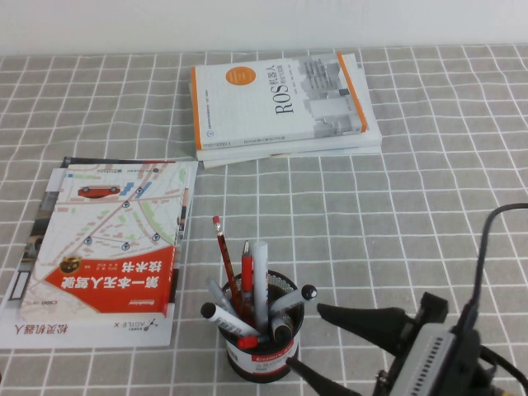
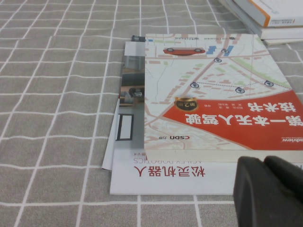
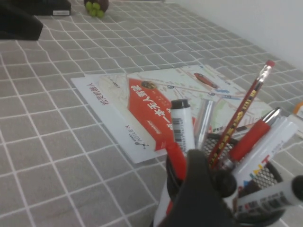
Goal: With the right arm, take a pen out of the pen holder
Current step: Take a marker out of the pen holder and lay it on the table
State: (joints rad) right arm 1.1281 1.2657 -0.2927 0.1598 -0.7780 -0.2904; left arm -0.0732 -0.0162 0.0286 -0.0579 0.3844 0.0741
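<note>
Right gripper (image 1: 307, 337) first: from the high camera I see it low at the near right of the table. Its two black fingers are spread wide with nothing between them. Just ahead of its tips, toward the robot's left, stands the pen holder (image 1: 260, 353), a black mesh cup with a red-and-white label. The nearer fingertip is right at the cup's wall; I can't tell whether it touches. All the pens are in the cup. A red pencil (image 1: 223, 252) and a red pen (image 1: 246, 271) stand tallest, with a pale grey pen (image 1: 261, 272) beside them. Black-capped markers (image 1: 290, 300) lean out toward the gripper's farther finger. Past the holder, farther left of the gripper, a map-cover book (image 1: 115, 239) in red and white lies on a white booklet (image 1: 91, 334). Well beyond the gripper, at the far side, a stack of books (image 1: 280, 103) with a ROS title on top rests on the grey checked tablecloth (image 1: 412, 214).

Left wrist camera: the left gripper (image 2: 263, 163) hangs short of the map-cover book, on the other side of the holder from the right gripper. Its two dark fingers are pressed together on nothing.

Right wrist camera: one dark finger of the right gripper fills the foreground, close against the holder's rim. The pencil, red pen and markers rise just behind it, and the map-cover book lies beyond them.
</note>
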